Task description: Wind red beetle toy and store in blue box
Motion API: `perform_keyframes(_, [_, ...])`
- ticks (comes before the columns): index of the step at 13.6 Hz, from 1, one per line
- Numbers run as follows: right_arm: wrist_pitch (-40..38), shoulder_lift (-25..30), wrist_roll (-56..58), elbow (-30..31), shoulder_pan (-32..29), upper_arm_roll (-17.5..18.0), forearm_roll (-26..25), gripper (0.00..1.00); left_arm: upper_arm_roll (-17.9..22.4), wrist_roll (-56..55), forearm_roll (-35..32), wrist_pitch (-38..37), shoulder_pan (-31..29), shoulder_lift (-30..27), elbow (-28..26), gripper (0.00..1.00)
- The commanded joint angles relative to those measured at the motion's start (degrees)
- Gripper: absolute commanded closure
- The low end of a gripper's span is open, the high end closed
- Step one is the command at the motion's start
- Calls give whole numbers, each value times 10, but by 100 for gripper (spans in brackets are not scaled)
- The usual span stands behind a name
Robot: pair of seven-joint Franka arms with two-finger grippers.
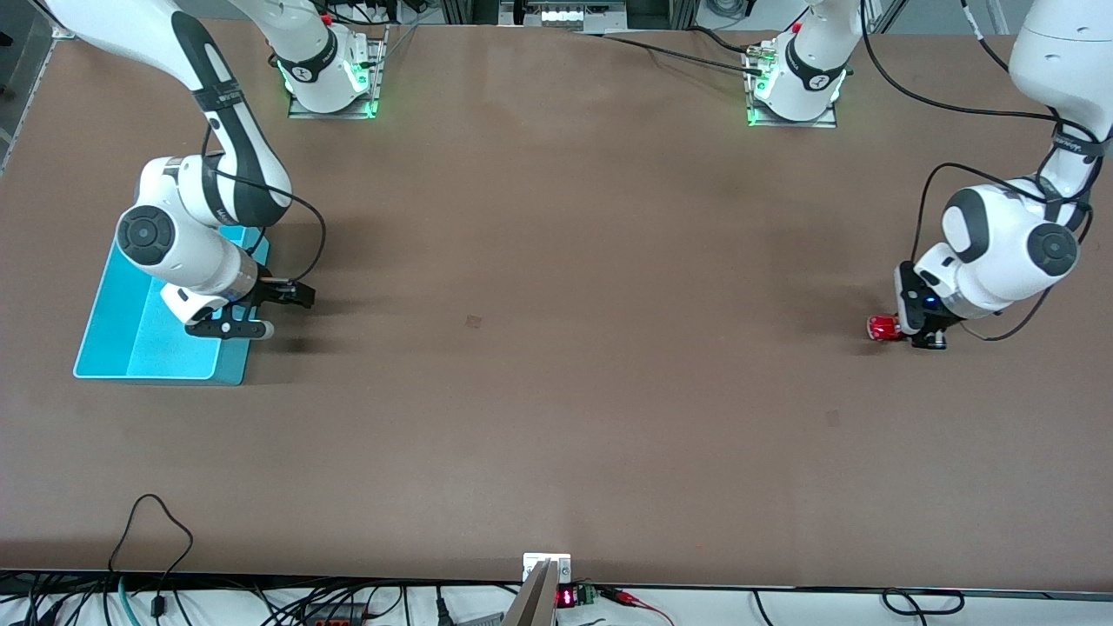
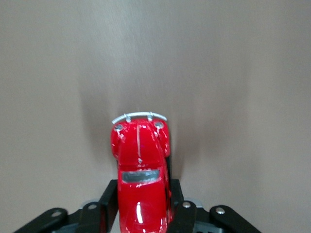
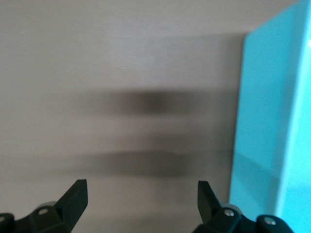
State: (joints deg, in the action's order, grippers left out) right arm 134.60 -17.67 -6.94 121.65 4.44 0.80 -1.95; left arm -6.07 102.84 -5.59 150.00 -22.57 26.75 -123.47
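The red beetle toy (image 1: 884, 328) is at the left arm's end of the table, down at the table top. My left gripper (image 1: 920, 337) is shut on it. In the left wrist view the toy (image 2: 141, 160) sits between the two black fingers (image 2: 108, 204), its silvery bumper pointing away from the gripper (image 2: 142, 196). The blue box (image 1: 130, 343) stands at the right arm's end of the table. My right gripper (image 1: 280, 313) is open and empty, well above the table beside the box's wall. The right wrist view shows the open gripper (image 3: 142, 193) and the box wall (image 3: 269, 136).
Both arm bases (image 1: 330, 83) stand along the table edge farthest from the front camera. Cables and a small device with a red display (image 1: 565, 598) lie along the nearest edge. Bare brown table top (image 1: 556, 304) spans between the box and the toy.
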Motion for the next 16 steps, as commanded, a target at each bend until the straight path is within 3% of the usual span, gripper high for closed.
perform_keyframes(1, [0, -4, -10, -11, 47, 3, 12, 0, -5, 14, -7, -30, -11, 6, 16, 0])
perform_keyframes(5, [-21, -5, -15, -13, 70, 3, 14, 0, -46, 14, -6, -206, 11, -76, 72, 0])
perform_keyframes(7, [-21, -15, -14, -21, 69, 3, 13, 0, -53, 14, -5, -258, 39, -113, 88, 0])
perform_keyframes(10, [-18, -25, -13, -36, 70, 3, 17, 0, -61, 5, 2, -262, 70, -139, 88, 0])
perform_keyframes(13, [-22, -25, -12, -39, 71, 2, 32, 0, -61, -29, 73, -258, 75, -137, 96, 0])
perform_keyframes(16, [-17, -27, -18, -43, 71, 2, 34, 0, -61, -191, 81, -258, 93, -135, 112, 0])
